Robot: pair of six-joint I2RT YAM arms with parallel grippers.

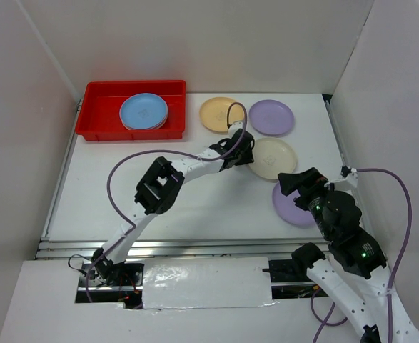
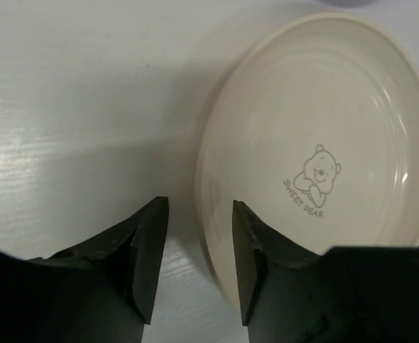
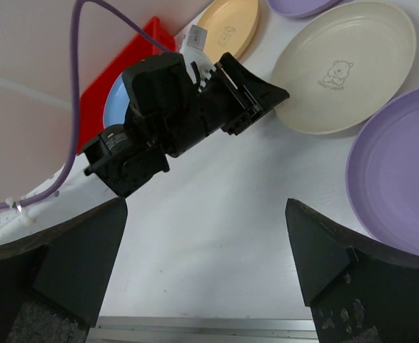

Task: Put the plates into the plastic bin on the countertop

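Note:
The red plastic bin (image 1: 98,132) stands at the back left of the white countertop (image 1: 195,207) and holds a blue plate (image 1: 143,111) stacked on others. A cream plate (image 1: 273,158) with a bear mark lies mid-table. My left gripper (image 2: 200,214) straddles the near-left rim of that cream plate (image 2: 323,128): one finger is over the plate's inside, the other outside, with a gap still showing by the rim. A yellow plate (image 1: 220,114) and a purple plate (image 1: 271,116) lie behind. Another purple plate (image 3: 402,186) lies beneath my open, empty right gripper (image 3: 205,214).
White walls close in the table on the left, back and right. The metal rail (image 3: 230,332) runs along the front edge just below my right gripper. The left arm (image 1: 159,186) stretches diagonally across the middle of the table, trailing a purple cable (image 1: 123,168).

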